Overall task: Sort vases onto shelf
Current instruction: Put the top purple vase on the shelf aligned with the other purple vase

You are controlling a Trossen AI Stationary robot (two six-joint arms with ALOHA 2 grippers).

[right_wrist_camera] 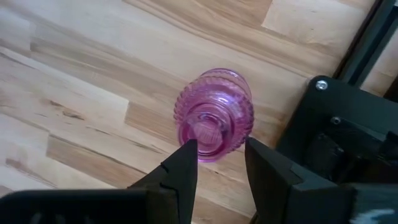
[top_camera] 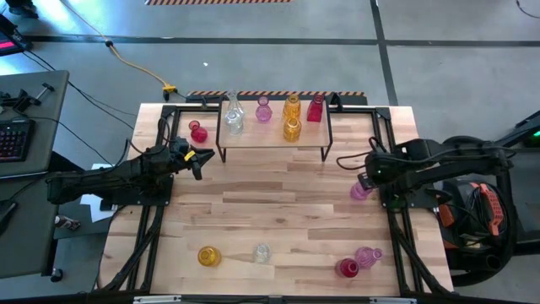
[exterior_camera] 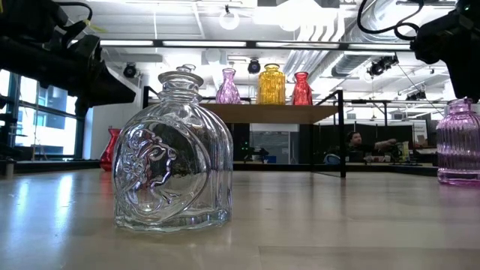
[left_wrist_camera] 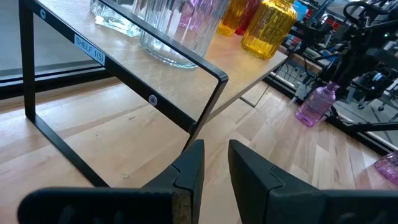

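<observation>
Found the shelf (top_camera: 274, 143) at the far middle of the counter (top_camera: 278, 215). Counted six vases on it, all upright: two clear vases (top_camera: 234, 116) at the left end, then a pale pink vase (top_camera: 263, 110), two amber vases, one at the back (top_camera: 292, 105) and one just in front of it (top_camera: 292, 129), and a red vase (top_camera: 315, 108) at the right end.

Saw a seventh, the magenta vase (top_camera: 198, 132), on the counter just left of the shelf.

Placed the left tool (left_wrist_camera: 214, 148) low over the counter near the shelf's front left leg, pointed at the shelf, fingers parted by a narrow gap, pinching nothing.

Placed the right tool (right_wrist_camera: 217, 148) at the counter's right edge, pointed down over the ribbed pink vase (right_wrist_camera: 214, 115). Noted that vase upright on the counter, mouth up towards the wrist camera. Saw the fingers spread, one tip on each side of the vase's mouth; showed above the vase in the low view, not gripping it.

Counted four more vases along the near edge, well apart from the shelf: a yellow vase (top_camera: 208, 256), a small clear vase (top_camera: 262, 252), a dark red vase (top_camera: 347, 268) and a lilac vase (top_camera: 367, 256), the last two touching or nearly so; could not tell which.
</observation>
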